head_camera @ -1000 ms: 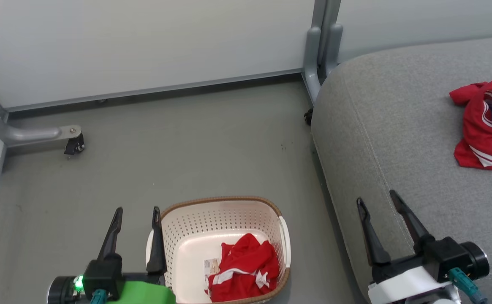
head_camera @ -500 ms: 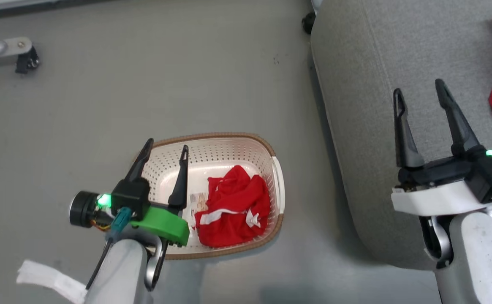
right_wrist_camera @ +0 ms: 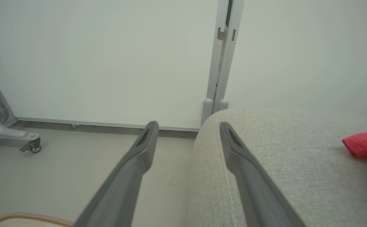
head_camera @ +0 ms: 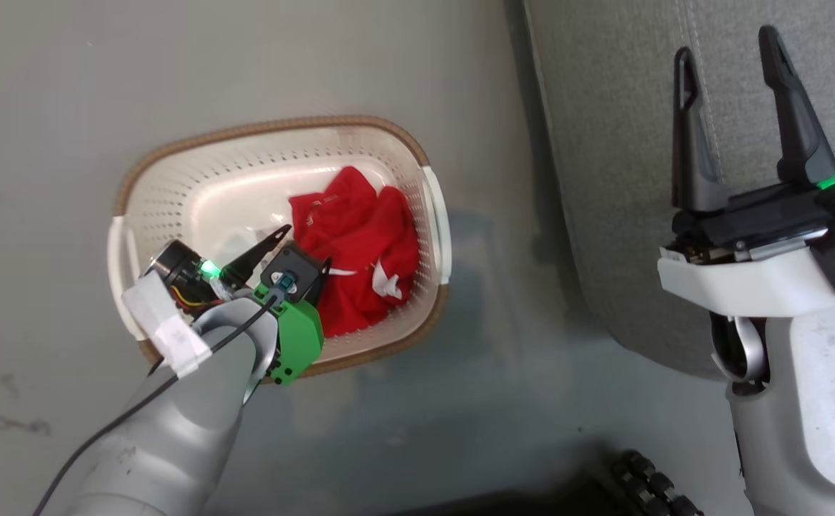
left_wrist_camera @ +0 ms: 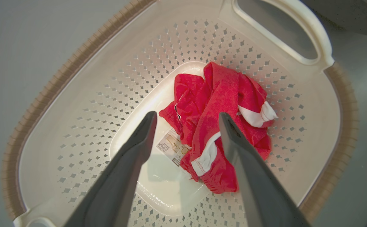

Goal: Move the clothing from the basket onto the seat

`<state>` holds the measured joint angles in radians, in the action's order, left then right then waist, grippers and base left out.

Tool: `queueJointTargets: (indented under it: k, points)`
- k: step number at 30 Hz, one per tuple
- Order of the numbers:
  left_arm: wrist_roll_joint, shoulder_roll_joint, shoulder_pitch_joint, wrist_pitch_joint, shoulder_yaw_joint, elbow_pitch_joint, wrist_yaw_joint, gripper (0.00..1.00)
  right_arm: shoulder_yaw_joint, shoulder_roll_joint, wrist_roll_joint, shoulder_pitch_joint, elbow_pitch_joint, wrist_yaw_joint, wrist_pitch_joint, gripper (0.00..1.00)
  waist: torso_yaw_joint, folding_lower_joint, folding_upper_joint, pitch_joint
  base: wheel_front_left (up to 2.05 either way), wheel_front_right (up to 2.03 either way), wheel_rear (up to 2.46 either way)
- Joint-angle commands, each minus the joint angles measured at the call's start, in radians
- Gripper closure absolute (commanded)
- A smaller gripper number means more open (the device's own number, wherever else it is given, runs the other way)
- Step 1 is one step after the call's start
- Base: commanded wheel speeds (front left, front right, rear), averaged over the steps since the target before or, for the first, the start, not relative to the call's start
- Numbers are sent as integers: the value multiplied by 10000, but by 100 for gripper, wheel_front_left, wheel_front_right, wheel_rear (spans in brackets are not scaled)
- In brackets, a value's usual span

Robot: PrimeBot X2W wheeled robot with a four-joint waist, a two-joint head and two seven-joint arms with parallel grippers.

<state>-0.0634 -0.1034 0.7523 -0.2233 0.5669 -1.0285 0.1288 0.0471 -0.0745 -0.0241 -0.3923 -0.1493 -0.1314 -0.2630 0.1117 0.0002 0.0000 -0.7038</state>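
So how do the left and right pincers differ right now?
Left pincer points down at the garment; right pincer points level at the wall. Left pincer hangs over the basket; right pincer over the seat edge. Both are open and empty.

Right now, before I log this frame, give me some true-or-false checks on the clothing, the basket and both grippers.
1. A red garment lies in the basket. True.
2. The left gripper is shut on that garment. False: its jaws stand open, pointing down at it inside the basket.
3. The right gripper is open, over the seat. True.
4. The basket stands on the seat. False: it stands on the floor beside the seat.
5. A second garment lies on the seat. True.
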Motion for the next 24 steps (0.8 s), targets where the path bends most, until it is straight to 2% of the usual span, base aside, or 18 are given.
queueJointTargets:
  k: [1, 7, 13, 24]
  points:
    - [148, -6, 493, 92, 255, -431, 20, 0, 1, 89, -36, -239, -153, 14, -27, 0, 1100, -2, 0, -1529, 0, 0, 0]
    - [965, 82, 1339, 196, 1406, -1674, 22, 0, -135, 220, -488, -625, -822, 14, -27, 0, 1530, -2, 0, -2229, 0, 0, 0]
    - [863, -219, 2104, 660, 2570, -2212, 22, 0, -225, 247, -751, -798, -1271, 14, -27, 0, 1616, -2, 0, -2666, 0, 0, 0]
    - [912, -563, 2713, 1569, 2764, -2556, -475, 0, -29, 242, -426, -796, -1428, 14, -29, 0, 1758, -2, 0, -3009, 0, 0, 0]
